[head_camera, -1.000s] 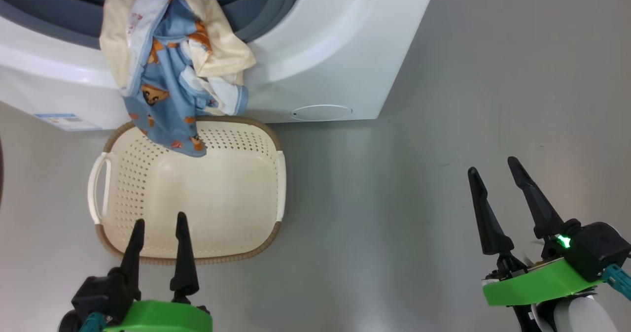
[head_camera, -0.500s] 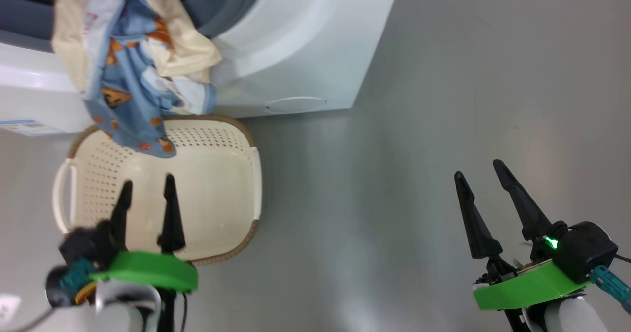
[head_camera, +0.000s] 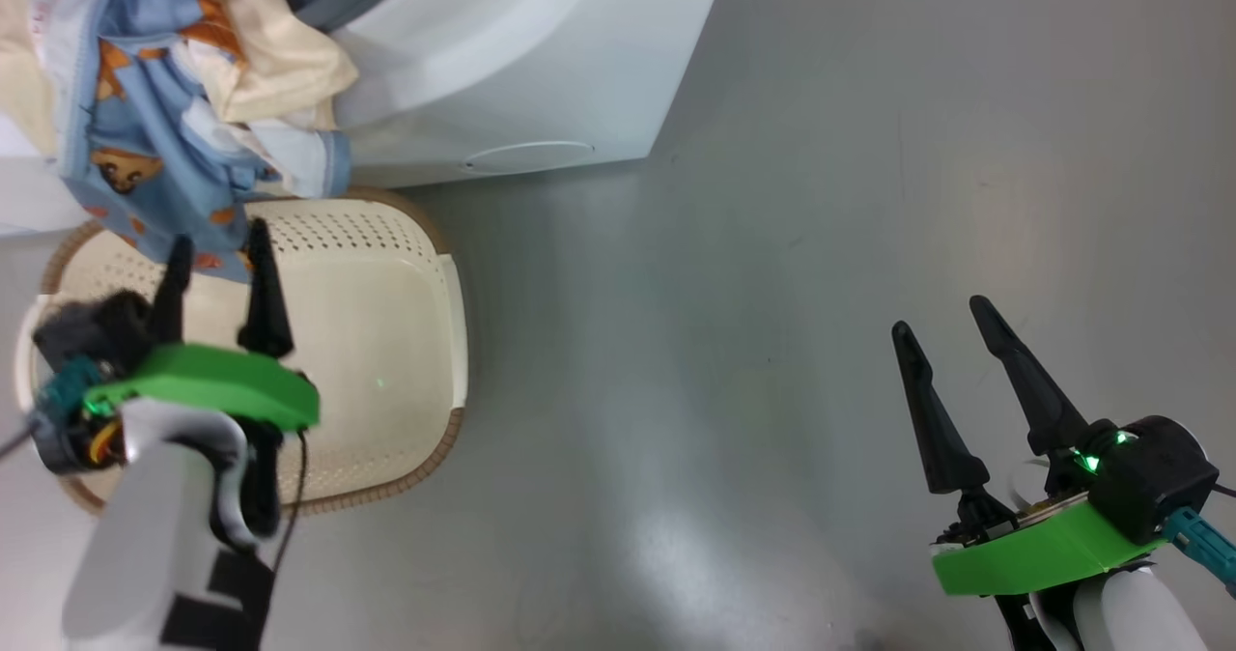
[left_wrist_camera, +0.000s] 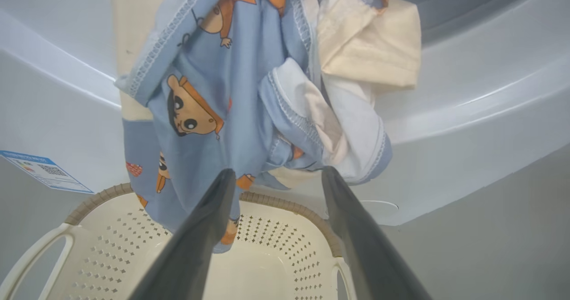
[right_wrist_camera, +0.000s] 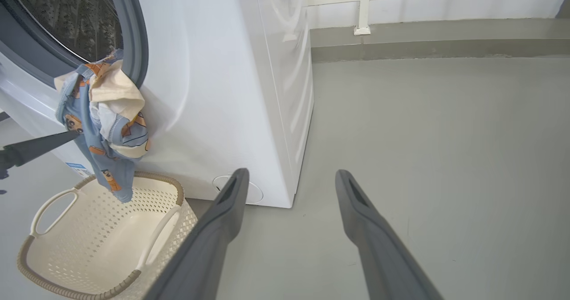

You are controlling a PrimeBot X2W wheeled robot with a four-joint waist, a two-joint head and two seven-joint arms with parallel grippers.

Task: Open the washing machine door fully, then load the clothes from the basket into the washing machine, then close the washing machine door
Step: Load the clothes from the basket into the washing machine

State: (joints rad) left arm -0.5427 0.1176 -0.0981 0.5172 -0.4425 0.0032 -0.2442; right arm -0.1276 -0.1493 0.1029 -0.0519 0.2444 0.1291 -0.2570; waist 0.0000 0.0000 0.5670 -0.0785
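Clothes [head_camera: 183, 100] hang from the washing machine [head_camera: 512, 52] mouth at 11 o'clock, over the basket [head_camera: 386, 323]. The left gripper [head_camera: 219, 234], fingers spread, is possibly brushing the hem. The right gripper [head_camera: 941, 315] is spread and empty at 4 o'clock.

Smooth grey floor [head_camera: 869, 197] all round here, with a soft patch of light shining off it. Over at the far side, a low grey kerb [right_wrist_camera: 436, 42], then a white wall [right_wrist_camera: 467, 8] crossed by white rails [right_wrist_camera: 363, 10].
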